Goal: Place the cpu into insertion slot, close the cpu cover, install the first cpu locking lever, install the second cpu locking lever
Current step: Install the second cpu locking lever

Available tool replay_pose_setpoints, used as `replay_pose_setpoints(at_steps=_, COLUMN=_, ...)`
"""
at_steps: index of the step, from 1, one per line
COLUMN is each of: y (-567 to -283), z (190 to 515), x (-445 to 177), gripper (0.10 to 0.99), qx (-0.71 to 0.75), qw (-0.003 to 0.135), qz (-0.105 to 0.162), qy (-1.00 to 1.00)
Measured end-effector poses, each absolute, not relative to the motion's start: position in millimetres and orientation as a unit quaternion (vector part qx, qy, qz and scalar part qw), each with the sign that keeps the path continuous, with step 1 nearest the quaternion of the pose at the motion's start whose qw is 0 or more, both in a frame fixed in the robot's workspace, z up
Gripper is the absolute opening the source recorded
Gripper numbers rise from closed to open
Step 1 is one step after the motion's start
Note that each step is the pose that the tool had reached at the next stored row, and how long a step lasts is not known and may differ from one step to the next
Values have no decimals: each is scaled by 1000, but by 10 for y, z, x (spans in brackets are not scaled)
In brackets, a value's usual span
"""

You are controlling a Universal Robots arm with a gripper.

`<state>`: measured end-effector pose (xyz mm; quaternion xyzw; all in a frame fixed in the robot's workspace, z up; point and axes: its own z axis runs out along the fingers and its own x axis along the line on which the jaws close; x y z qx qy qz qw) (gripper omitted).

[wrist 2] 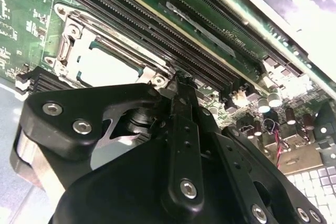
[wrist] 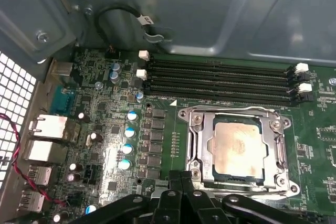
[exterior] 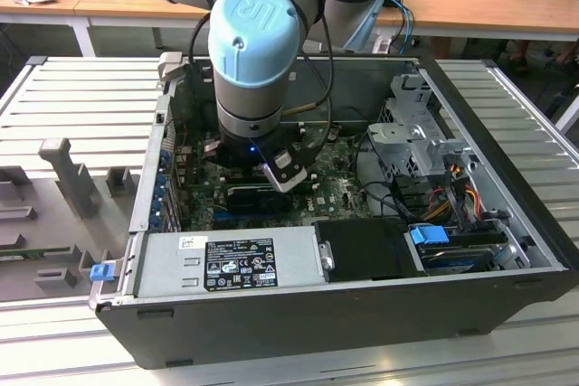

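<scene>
In the first wrist view the cpu [wrist: 237,148], a pale tan-silver square, lies in the insertion slot [wrist: 286,184] on the green board. The cpu cover [wrist: 206,140], a silver frame with a square window, lies flat over it. My gripper [wrist: 181,176] is shut, with its black fingertips together at a corner of the socket, beside a bank of memory slots. In the second wrist view the gripper [wrist 2: 178,80] touches down by a corner of the cover [wrist 2: 79,40], beside the cpu [wrist 2: 107,66]. In the exterior view my arm [exterior: 258,51] reaches down into the open computer case [exterior: 362,305].
Long black memory slots [wrist: 220,80] run beside the socket. Blue-topped capacitors [wrist: 128,132], rear ports [wrist: 47,129] and a red-black wire [wrist: 16,156] lie on the other side. The case holds a power supply [exterior: 235,259] and a drive cage [exterior: 421,137] with cables.
</scene>
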<state>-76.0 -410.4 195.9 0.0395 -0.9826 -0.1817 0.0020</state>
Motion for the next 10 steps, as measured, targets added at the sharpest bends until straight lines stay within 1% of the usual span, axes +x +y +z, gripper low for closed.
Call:
replay_pose_setpoints(at_steps=6, y=-4105, z=1913, x=-761, gripper=106, qx=40, qw=2, qz=-187, qy=-982)
replay_pose_setpoints(at_steps=10, y=-4102, z=2008, x=-762, gripper=106, qx=40, qw=2, qz=-188, qy=-981)
